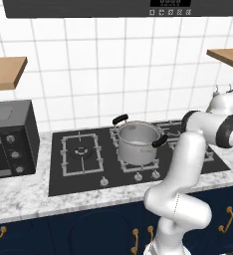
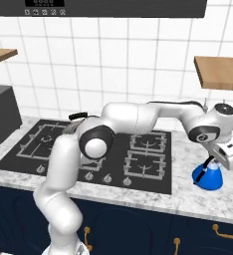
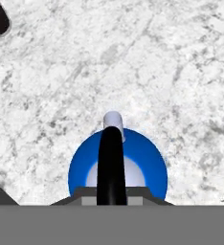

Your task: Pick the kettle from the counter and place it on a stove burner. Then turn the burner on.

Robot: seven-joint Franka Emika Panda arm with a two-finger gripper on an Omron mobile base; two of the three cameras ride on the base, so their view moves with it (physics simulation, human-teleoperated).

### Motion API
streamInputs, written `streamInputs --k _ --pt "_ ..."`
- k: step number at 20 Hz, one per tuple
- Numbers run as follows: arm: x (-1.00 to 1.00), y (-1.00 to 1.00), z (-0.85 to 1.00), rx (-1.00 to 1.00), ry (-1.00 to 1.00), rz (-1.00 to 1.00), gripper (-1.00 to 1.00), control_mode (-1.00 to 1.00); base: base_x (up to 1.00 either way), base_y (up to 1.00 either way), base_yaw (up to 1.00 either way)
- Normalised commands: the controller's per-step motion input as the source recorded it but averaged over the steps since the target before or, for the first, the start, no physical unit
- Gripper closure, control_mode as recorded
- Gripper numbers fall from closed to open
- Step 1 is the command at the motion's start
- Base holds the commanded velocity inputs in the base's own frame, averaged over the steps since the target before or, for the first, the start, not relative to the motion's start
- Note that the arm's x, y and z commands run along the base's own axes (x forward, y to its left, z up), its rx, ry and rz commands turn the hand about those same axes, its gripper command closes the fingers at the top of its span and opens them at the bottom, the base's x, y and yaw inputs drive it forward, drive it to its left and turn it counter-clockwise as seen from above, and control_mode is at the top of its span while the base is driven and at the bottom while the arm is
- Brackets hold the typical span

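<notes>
Kettle [image 2: 208, 177] on counter [image 2: 198, 201] beside cooktop [image 2: 148, 182], steel pot [image 1: 137, 143] on a burner, jaws' spread unclear

White Franka arm [image 2: 138, 117] rises from base, elbow bent, forearm stretched far to robot's right, wrist turned down so gripper [image 2: 214, 162] points down just over kettle [image 2: 208, 177], arched handle running between the fingers; can't tell if fingers closed or apart.

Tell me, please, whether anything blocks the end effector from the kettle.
Nothing visible does: the end effector sits directly over the kettle on the counter, its black handle running straight up the middle of the hand view.
</notes>
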Motion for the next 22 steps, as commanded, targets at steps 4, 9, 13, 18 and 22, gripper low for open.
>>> streamInputs --k 4,9,13,18,22 --pt "0.00 1.00 0.39 -0.05 -0.10 -0.20 1.00 -1.00 0.00 0.00 0.00" --pt "0.00 1.00 0.33 -0.08 -0.06 -0.24 1.00 -1.00 0.00 0.00 0.00" --pt "0.16 1.00 0.30 -0.05 0.00 -0.24 1.00 -1.00 0.00 0.00 0.00" --pt "0.41 1.00 0.16 0.00 0.03 -0.19 1.00 -1.00 0.00 0.00 0.00" --pt "0.55 1.00 0.00 0.00 0.12 -0.14 1.00 -1.00 0.00 0.00 0.00"
